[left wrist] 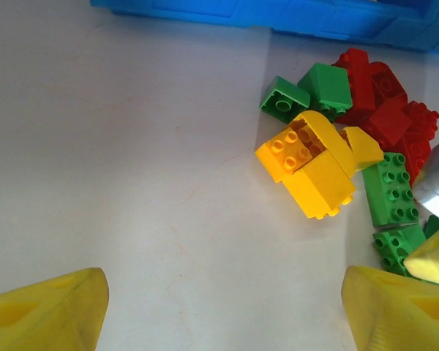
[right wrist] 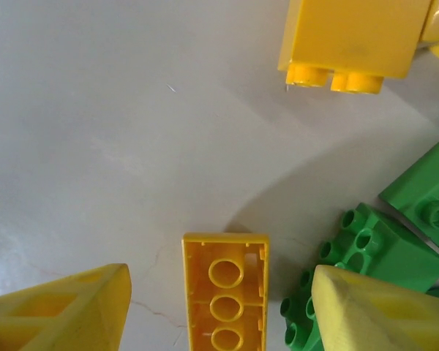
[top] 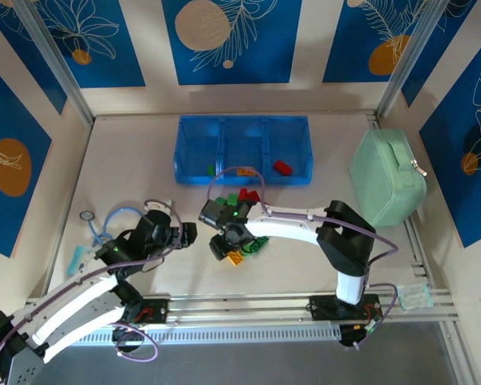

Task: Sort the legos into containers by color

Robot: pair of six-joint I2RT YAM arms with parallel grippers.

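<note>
Pale table (top: 128,160): blue tray (top: 180,149), lego pile (top: 235,197), mint case (top: 387,178)

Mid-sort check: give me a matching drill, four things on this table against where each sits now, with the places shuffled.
Things:
1. mint-green zip case
2. translucent blue plastic tray
3. small red studded brick
4. yellow brick lying hollow side up

Places:
A. between the open right tool's fingertips
B. the tray's right compartment
C. right side of the table
D. back centre of the table

Pairs: 1-C, 2-D, 3-B, 4-A
</note>
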